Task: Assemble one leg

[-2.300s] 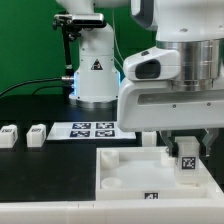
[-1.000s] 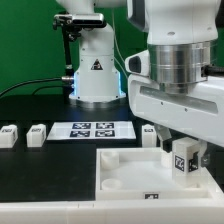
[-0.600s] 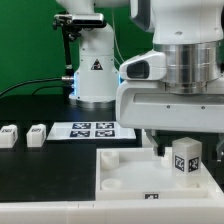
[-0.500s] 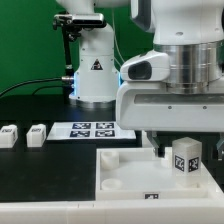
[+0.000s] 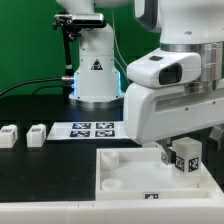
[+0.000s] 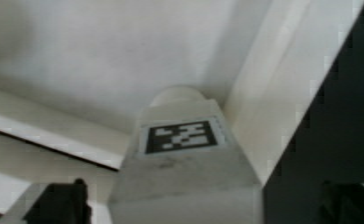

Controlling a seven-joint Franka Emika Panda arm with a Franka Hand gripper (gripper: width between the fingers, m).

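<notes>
The leg (image 5: 186, 160) stands upright in the panel's (image 5: 120, 175) corner as my wrist has turned since a moment ago. The fingers (image 6: 211, 205) sit apart beside it, so I judge another screwing turn is due.

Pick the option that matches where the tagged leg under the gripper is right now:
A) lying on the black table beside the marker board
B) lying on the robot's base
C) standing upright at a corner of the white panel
C: in the exterior view the leg stands upright on the white panel, at its corner on the exterior view's right, just below the gripper.
</notes>
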